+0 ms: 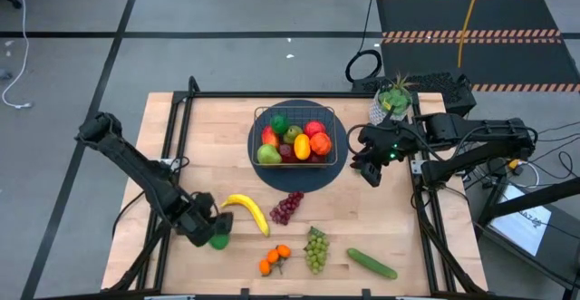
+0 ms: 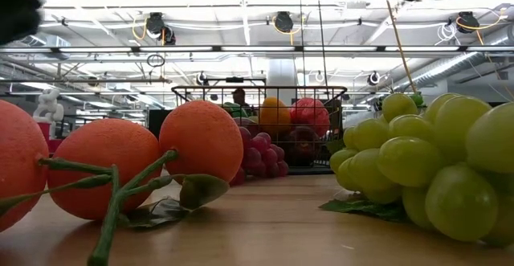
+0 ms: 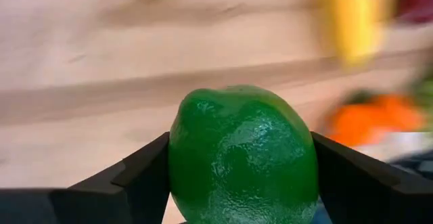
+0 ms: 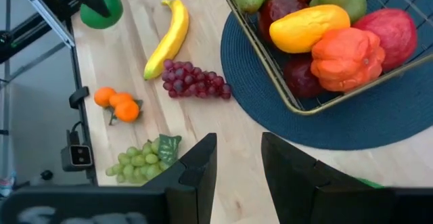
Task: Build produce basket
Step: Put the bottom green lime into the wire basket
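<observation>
Oranges (image 2: 104, 165) and green grapes (image 2: 426, 165) crowd the low view's foreground, resting on the counter (image 1: 181, 155). Seen from above, the basket (image 1: 258, 119) sits on a round dark mat (image 1: 313, 180) at 12 o'clock from the counter's middle, already filled with an orange pepper (image 1: 320, 142), a yellow mango (image 1: 302, 146), a green pear (image 1: 268, 154) and red fruit. Purple grapes (image 1: 287, 207) lie just beyond the mat at its 6 o'clock, with the banana (image 1: 247, 211) at their 9 o'clock and a cucumber (image 1: 371, 263) down at 5 o'clock. The left tool (image 1: 216, 234) is at 7 o'clock, its fingers (image 3: 135, 176) pressed against both sides of a lime (image 3: 243, 156) low over the wood. The right tool (image 1: 370, 169) hovers at 3 o'clock of the mat, fingers narrowly parted and holding nothing. A potted plant (image 1: 393, 99) stands at 1 o'clock.
</observation>
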`<action>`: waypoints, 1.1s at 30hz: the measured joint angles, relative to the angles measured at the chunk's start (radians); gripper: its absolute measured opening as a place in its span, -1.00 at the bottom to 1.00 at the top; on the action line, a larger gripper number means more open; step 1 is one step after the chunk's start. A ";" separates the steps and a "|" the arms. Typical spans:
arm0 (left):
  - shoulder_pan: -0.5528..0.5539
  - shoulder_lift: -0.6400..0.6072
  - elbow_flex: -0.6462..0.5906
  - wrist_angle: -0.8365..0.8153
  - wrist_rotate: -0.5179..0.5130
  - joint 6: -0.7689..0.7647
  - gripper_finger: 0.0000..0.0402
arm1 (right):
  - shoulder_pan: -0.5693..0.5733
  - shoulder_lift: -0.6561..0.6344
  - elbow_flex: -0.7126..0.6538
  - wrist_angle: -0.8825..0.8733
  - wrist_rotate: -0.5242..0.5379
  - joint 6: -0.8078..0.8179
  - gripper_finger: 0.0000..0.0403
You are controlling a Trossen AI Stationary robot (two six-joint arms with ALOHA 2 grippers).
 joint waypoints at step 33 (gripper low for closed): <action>0.555 -0.340 0.188 0.484 -0.230 1.274 0.54 | -0.001 0.002 0.000 0.284 0.175 0.404 -0.46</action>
